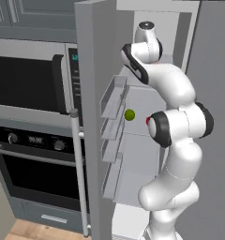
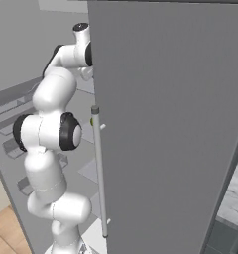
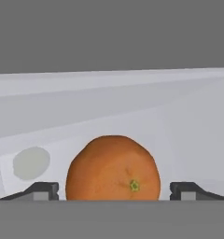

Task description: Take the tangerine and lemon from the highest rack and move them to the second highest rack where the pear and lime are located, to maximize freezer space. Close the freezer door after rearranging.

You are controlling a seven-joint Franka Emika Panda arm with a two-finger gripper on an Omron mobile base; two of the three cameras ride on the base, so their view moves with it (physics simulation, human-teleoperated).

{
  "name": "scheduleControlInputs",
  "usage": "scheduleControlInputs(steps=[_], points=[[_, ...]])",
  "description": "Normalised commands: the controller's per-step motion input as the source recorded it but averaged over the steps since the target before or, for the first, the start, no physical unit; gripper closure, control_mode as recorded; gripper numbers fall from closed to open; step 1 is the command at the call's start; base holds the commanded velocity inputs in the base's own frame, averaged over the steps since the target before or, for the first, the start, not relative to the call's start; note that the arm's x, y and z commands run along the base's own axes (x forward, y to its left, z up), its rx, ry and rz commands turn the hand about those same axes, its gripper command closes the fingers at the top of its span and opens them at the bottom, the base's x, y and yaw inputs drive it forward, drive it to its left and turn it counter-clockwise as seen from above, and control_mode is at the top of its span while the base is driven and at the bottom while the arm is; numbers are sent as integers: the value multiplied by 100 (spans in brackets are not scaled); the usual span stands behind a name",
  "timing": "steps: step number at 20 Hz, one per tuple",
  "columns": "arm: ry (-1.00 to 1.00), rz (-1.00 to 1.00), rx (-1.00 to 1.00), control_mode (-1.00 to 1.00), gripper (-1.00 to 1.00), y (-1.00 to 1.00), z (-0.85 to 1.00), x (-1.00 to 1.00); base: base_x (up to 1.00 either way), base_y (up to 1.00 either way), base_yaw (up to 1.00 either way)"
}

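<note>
Orange tangerine [image 3: 113, 168] sits on the top rack's front edge, centred between your gripper's [image 3: 114, 190] spread fingers, which aren't touching it; you're lined up to close on it.

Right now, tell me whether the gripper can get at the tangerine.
Probably yes. In the hand view the tangerine sits between the fingertips of the open gripper, with a gap on each side and nothing in between. The freezer door stands open.

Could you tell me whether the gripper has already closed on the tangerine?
No, in the hand view the tangerine sits between the gripper fingertips with gaps on both sides.
</note>
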Motion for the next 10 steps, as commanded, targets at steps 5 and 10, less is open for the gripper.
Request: scheduleControlInputs(steps=[5, 10], points=[[6, 4, 0, -100, 100, 0, -33, 1, 0, 0, 0], [0, 13, 0, -100, 100, 0, -19, -9, 0, 0, 0]])
